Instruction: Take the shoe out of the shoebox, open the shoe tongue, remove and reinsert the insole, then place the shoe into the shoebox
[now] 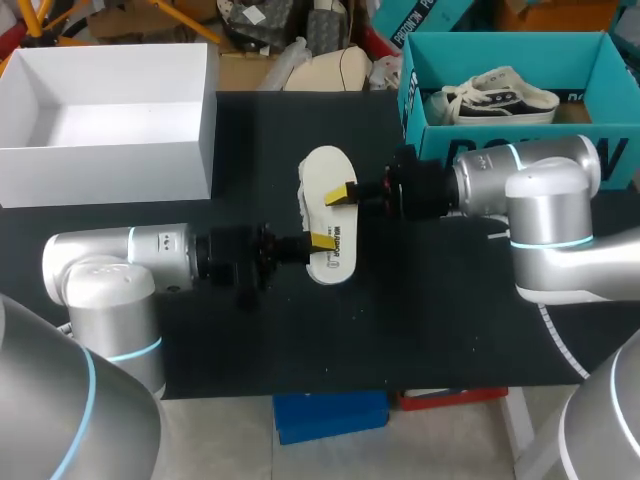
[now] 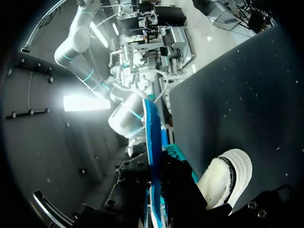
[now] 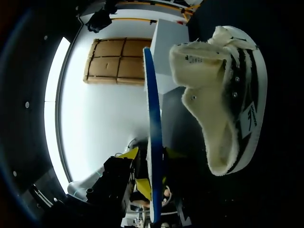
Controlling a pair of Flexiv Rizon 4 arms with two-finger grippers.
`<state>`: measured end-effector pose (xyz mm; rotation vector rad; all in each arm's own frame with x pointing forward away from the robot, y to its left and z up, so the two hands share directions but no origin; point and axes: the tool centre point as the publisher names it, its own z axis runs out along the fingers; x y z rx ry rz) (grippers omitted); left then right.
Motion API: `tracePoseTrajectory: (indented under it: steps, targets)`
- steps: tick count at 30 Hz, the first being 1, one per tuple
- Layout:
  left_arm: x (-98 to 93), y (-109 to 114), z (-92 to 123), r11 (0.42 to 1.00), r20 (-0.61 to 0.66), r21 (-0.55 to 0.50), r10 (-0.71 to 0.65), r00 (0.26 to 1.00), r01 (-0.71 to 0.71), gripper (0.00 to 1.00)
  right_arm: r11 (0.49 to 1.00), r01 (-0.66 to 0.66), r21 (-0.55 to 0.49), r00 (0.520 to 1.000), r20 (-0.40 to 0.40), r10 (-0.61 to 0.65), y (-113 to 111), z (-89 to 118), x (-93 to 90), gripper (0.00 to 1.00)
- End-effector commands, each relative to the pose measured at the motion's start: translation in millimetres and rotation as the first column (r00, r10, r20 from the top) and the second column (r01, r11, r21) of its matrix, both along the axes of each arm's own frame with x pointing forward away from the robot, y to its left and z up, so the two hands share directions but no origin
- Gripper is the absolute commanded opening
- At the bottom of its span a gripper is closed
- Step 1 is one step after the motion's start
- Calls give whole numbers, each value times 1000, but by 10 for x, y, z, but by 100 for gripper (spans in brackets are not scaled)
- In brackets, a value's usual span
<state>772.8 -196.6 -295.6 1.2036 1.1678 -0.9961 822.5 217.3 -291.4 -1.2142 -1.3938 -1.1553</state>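
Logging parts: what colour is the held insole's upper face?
The insole is cream with dark print; best in head view.

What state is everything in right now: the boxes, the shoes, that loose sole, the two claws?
insole: out of the shoe, held up by the left gripper.
left gripper: shut on the insole.
right gripper: partly open around the insole.
shoe on the mat: standing upright, ungripped.
teal shoebox: open, holding a second shoe.
white box: open, nothing visible inside.
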Motion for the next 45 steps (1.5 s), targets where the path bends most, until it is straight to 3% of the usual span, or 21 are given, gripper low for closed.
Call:
tracePoseTrajectory:
  steps: [1, 8, 11, 13, 24, 25, 27, 28, 30, 34, 36, 37, 39, 41, 42, 43, 45]
  targets:
    - [-6, -13, -2, 1000, 2, 3, 2, 1000, -2, 0, 1000, 8, 0, 1000, 5, -8, 17, -29, 14, 28]
    - [-6, -13, -2, 1000, 2, 3, 2, 1000, -2, 0, 1000, 23, -11, 1000, 22, -22, -26, -5, 23, 27]
    - [-6, -13, -2, 1000, 2, 3, 2, 1000, -2, 0, 1000, 27, -14, 999, 28, -27, -31, 8, 27, 7]
    - [-6, -13, -2, 1000, 2, 3, 2, 1000, -2, 0, 999, 28, -16, 999, 29, -28, -30, 9, 28, 0]
    - [-15, -4, 16, 1000, 12, 25, 5, 1000, -5, 0, 999, 31, -27, 999, 34, -30, -25, 3, 37, 0]
    - [-13, 45, 66, 997, 28, 76, 30, 999, -32, 100, 999, 31, -27, 999, 34, -30, -25, 3, 37, 0]
    - [-21, 166, 177, 995, 66, 91, 37, 997, -43, 100, 999, 31, -27, 999, 34, -30, -25, 3, 37, 0]
    - [-27, 244, 232, 987, 74, 154, 40, 996, -52, 100, 999, 31, -27, 999, 34, -30, -25, 3, 37, 0]
    - [-56, 325, 266, 935, 106, 348, 26, 994, -62, 100, 999, 31, -27, 999, 34, -30, -25, 3, 37, 0]
    - [-194, 540, 393, 836, 151, 545, -18, 988, -68, 100, 999, 31, -27, 999, 34, -30, -25, 3, 37, 0]
    - [-247, 613, 425, 733, 180, 673, -32, 983, -99, 100, 999, 31, -27, 999, 34, -30, -25, 3, 37, 0]
    - [-278, 651, 443, 633, 229, 758, -32, 973, -157, 100, 999, 31, -27, 999, 34, -30, -25, 3, 37, 0]
    - [-304, 666, 471, 539, 252, 819, -28, 967, -198, 100, 999, 31, -27, 999, 34, -30, -25, 3, 37, 0]
    - [-350, 633, 503, 327, 319, 898, -23, 948, -294, 100, 999, 31, -27, 999, 34, -30, -25, 3, 37, 0]
    - [-358, 622, 506, 269, 336, 909, -26, 941, -317, 100, 999, 31, -27, 999, 34, -30, -25, 3, 37, 0]
    - [-369, 600, 517, 166, 371, 917, -22, 928, -362, 100, 999, 31, -27, 999, 34, -30, -25, 3, 37, 0]
    - [-381, 558, 536, 126, 392, 913, -18, 920, -387, 100, 999, 31, -27, 999, 34, -30, -25, 3, 37, 0]
